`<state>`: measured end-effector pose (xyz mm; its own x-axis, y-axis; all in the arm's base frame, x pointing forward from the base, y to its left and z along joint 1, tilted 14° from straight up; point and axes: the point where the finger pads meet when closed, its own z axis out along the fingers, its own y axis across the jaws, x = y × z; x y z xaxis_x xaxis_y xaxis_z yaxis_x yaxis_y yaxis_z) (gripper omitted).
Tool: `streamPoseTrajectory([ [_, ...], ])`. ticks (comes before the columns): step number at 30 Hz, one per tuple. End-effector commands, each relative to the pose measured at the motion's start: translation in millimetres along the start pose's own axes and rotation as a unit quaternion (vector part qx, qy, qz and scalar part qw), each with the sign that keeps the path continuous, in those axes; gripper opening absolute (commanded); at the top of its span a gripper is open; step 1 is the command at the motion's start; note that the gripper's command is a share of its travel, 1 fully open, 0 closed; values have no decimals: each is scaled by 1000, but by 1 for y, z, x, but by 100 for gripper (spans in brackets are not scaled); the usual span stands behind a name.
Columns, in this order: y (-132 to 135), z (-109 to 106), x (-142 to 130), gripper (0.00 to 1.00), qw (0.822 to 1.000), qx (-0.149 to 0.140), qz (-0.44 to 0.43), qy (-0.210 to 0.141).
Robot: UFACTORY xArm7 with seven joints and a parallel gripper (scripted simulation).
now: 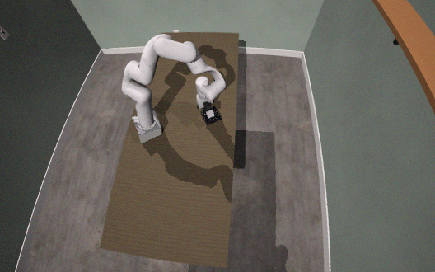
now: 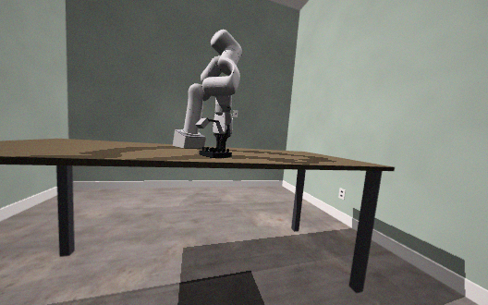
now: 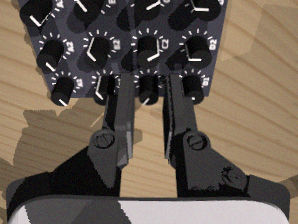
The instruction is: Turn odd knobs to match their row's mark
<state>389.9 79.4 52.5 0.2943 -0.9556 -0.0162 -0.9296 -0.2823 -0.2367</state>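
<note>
The white arm [image 1: 175, 49] [image 2: 221, 85] rises from a pale base block [image 1: 144, 139] [image 2: 176, 140] at the left side of the wooden table [image 1: 165, 222] [image 2: 42, 149] [image 3: 260, 125] in the top view, bends over the far half and reaches down at the right. There the dark knob box [image 1: 214, 121] [image 2: 215, 154] [image 3: 122, 30] lies flat on the table, between the base block and the right edge, closer to that edge. The gripper [image 1: 207, 105] [image 2: 221, 149] [image 3: 149, 91] points down over the box, its fingers parted by a modest gap, well short of fully open, and it has hold of nothing. In the wrist view, knob C1 [image 3: 148, 88] sits in that gap, with one finger reaching down on the B1 side and the other on the D1 side; the fingers partly cover knob B1 [image 3: 103, 86] and stand close beside knob D1 [image 3: 193, 87]. Knob A1 [image 3: 63, 90] is farther left, clear of both fingers. The next knobs, A2 [image 3: 50, 54], B2 [image 3: 100, 49], C2 [image 3: 149, 48] and D2 [image 3: 197, 49], lie beyond the fingertips. B2's white line runs toward the left of that view and C2's toward the right. How far down the fingertips reach beside C1, and whether either touches it, cannot be told.
</note>
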Motion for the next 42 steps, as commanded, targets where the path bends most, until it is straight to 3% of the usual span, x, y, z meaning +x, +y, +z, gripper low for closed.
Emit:
streamPoseTrajectory([
  [1,-1,-9,0,19,1000,1,0,0],
  [11,-1,-32,0,19,1000,1,0,0],
  [31,-1,-35,0,19,1000,1,-2,0],
  [42,1,-37,-1,19,989,-1,-150,-3],
])
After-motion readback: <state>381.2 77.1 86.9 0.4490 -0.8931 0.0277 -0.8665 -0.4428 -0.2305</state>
